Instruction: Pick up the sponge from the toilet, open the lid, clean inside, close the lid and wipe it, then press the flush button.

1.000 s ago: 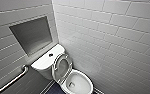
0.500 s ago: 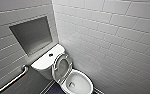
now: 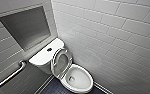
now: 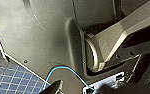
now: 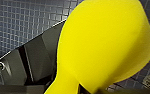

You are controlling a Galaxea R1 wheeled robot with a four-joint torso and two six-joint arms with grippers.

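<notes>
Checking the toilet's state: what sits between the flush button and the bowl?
The raised lid, seen in the head view, stands between the flush button and the bowl.

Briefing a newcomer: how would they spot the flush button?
Find the white toilet in the corner, below the grey wall niche. On its flat tank top, behind the raised lid, sits the flush button: the only small dark round spot there.

At ten o'clock we see a grey rectangular recessed wall niche [image 3: 24,26]; white brick-shaped wall tiles [image 3: 111,37] spread from twelve to four. A chrome tubular grab bar [image 3: 9,76] slants at eight, dark blue mosaic floor [image 3: 53,88] at six.
</notes>
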